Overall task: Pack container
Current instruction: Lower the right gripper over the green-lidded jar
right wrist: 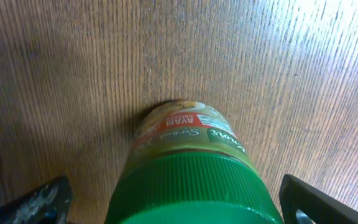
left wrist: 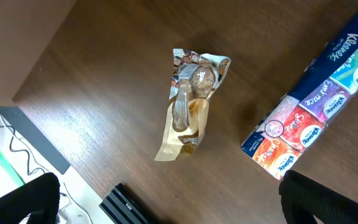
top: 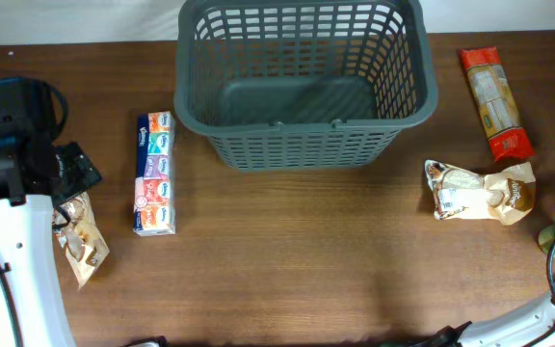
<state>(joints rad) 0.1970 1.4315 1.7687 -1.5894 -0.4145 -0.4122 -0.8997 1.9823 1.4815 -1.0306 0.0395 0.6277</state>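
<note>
At far centre of counter (top: 297,260), empty basket (top: 302,145) awaits groceries. Left claw (left wrist: 169,180), fingers spread, hangs over snack packet (left wrist: 190,102), likely lining up grasp; tissue pack (left wrist: 316,118) lies near packet. Right claw (right wrist: 174,183) straddles green-lidded jar (right wrist: 188,140), spread wide, not pinching yet.

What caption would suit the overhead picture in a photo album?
Empty grey basket flanked by a tissue pack, a red packet and a brown snack bag.
</note>
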